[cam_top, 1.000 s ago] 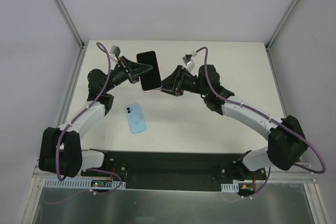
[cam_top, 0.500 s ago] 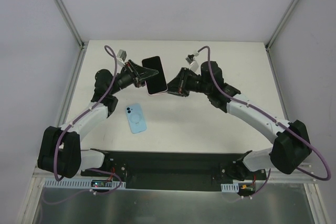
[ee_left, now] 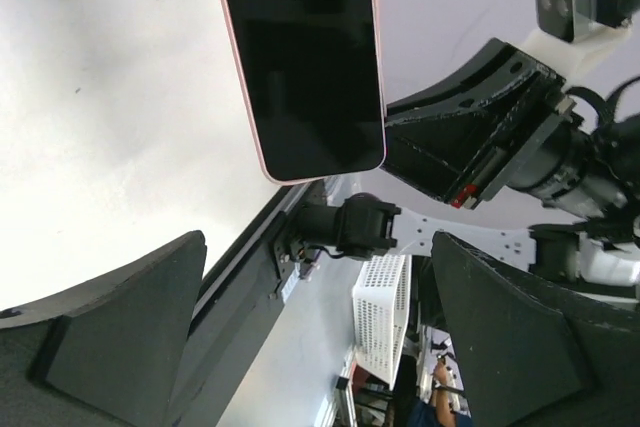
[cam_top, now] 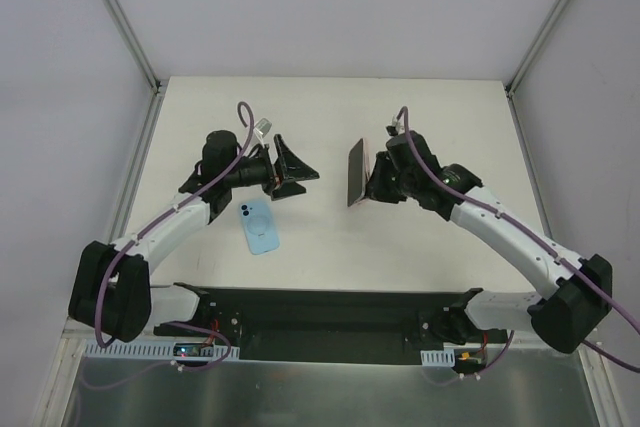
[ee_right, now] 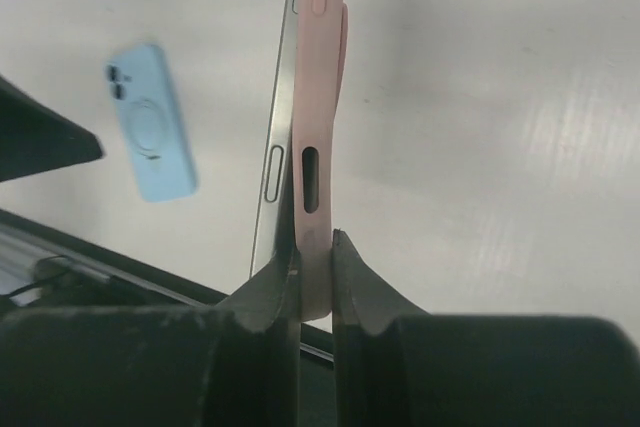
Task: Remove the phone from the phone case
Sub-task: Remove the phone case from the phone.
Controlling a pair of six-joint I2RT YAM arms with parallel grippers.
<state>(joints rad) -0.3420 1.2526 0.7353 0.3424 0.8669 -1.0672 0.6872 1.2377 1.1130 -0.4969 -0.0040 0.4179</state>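
Since a second ago the left gripper has let go of the phone and drawn back toward the blue case. The right gripper has carried the phone away on its own, to the right of that case.

The table is pale, and the blue case lies flat on it, back up, near the arms' bases. The left arm bends in from the left of the blue case, the right arm from well to its right.

The left gripper hangs just beyond the blue case on its far side. Its jaws are spread wide with nothing between them. In its wrist view the two dark fingers frame open air, and the phone's black screen faces the camera from a distance.

The right gripper is clamped tight on the pink case's lower end. Both fingers pinch the pink case, one on each side of its wall. The phone is held off the table on its edge, up and to the right of the blue case, well apart from it.

The pink case is still on the phone, standing apart from the silver frame toward the gripped end, and its rim shows round the screen in the left wrist view.
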